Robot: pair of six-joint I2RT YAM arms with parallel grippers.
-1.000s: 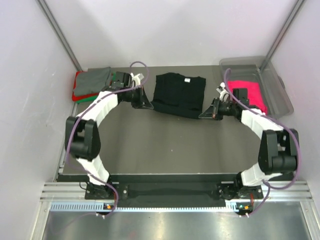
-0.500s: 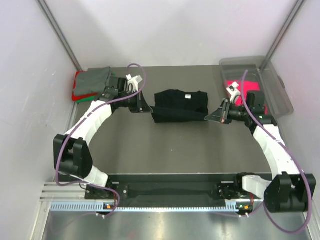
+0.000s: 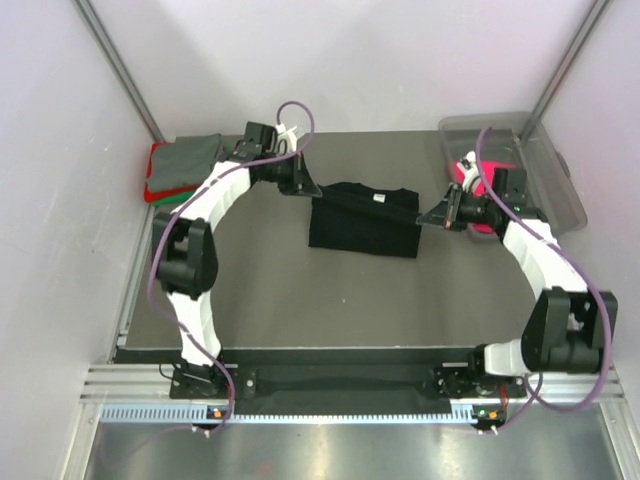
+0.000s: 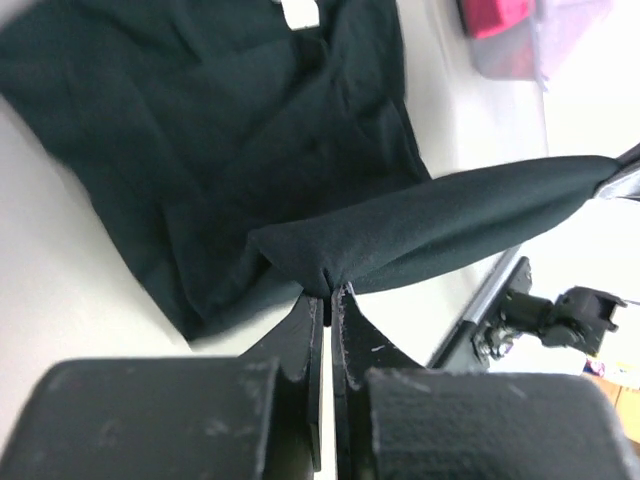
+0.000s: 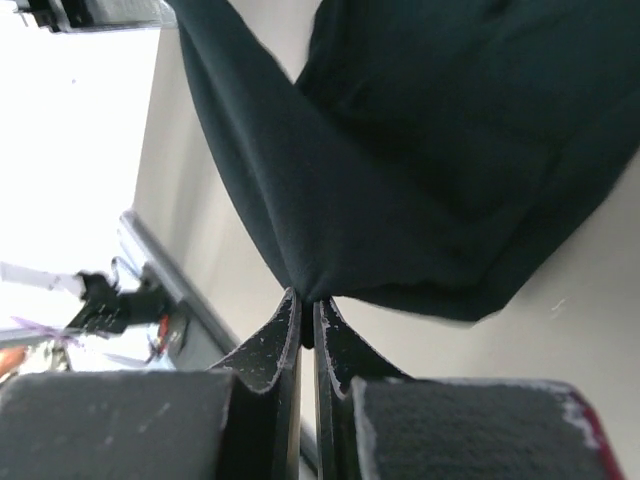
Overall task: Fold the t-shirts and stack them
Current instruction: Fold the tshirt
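Note:
A black t-shirt (image 3: 365, 232) lies doubled in the middle of the table, white neck label up. My left gripper (image 3: 305, 188) is shut on one end of its raised edge and my right gripper (image 3: 428, 216) is shut on the other end. That edge hangs taut between them above the cloth. In the left wrist view the gripper (image 4: 327, 292) pinches a black fold of the t-shirt (image 4: 200, 130). The right wrist view has the gripper (image 5: 307, 300) pinching the t-shirt (image 5: 430, 150) likewise. A grey t-shirt (image 3: 190, 155) tops a red and green pile at the back left.
A clear plastic bin (image 3: 556, 172) stands at the back right with a hot-pink t-shirt (image 3: 463, 172) in it, partly behind my right arm. The pink cloth (image 4: 495, 15) also shows in the left wrist view. Grey walls close in on both sides.
Both grippers have lifted the black t-shirt's near edge and carried it toward the back, over the rest of the cloth. The shirt has gone from flat to doubled and sits nearer the table's middle.

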